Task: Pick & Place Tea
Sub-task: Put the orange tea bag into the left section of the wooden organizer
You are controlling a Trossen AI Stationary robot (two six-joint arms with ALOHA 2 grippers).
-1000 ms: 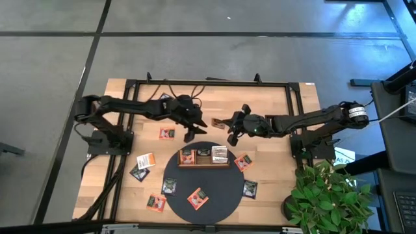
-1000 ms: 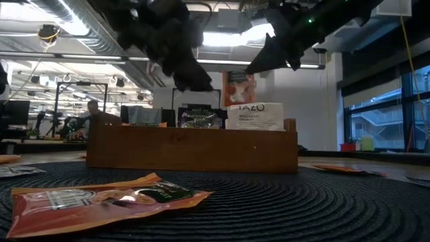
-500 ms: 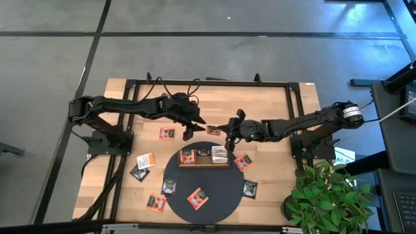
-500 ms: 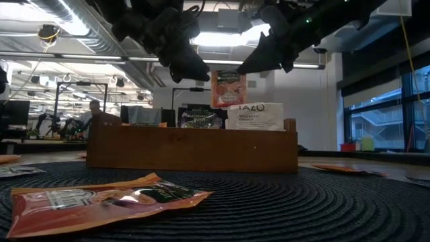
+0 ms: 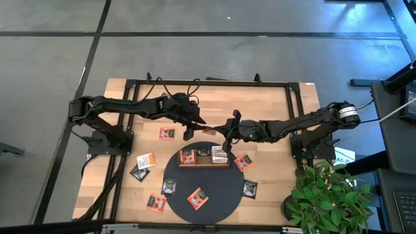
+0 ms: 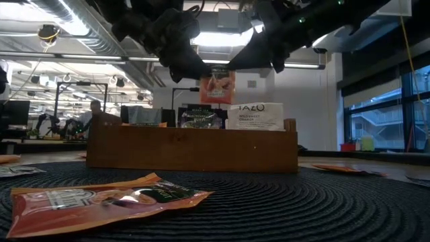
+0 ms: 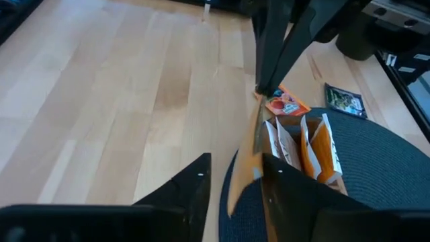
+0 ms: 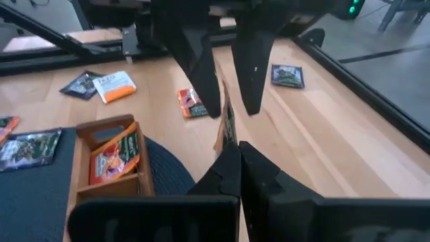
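Note:
An orange-red tea sachet (image 6: 217,87) hangs in the air behind the brown wooden tray (image 5: 204,162), which stands on the round dark mat (image 5: 214,188). My right gripper (image 5: 227,135) is shut on it. In the left wrist view the sachet (image 7: 250,158) shows edge-on. My left gripper (image 5: 193,127) is open, with one finger on either side of the sachet's free end. Whether it touches the sachet, I cannot tell. The tray holds an orange-red sachet, a black one (image 5: 188,153) and a white one (image 6: 255,115). My right gripper pinches one end of the orange-red sachet (image 8: 227,138) between its two shut fingers. It comes from the table's right, slanting down. The sachet (image 7: 259,101) sticks out past the fingertips toward my left gripper, standing on edge and lifted clear of table and tray.
Loose sachets lie around the tray: orange-red ones (image 5: 167,133) (image 5: 197,198) (image 5: 155,202) (image 5: 243,161), black ones (image 5: 138,171) (image 5: 169,186) (image 5: 249,189) and a white one (image 5: 144,160). A potted plant (image 5: 325,195) stands at the near right corner.
My right gripper has gone toward the table's left with the orange-red sachet, closing on my left gripper. The sachet stays lifted clear and now stands between my left gripper's open fingers.

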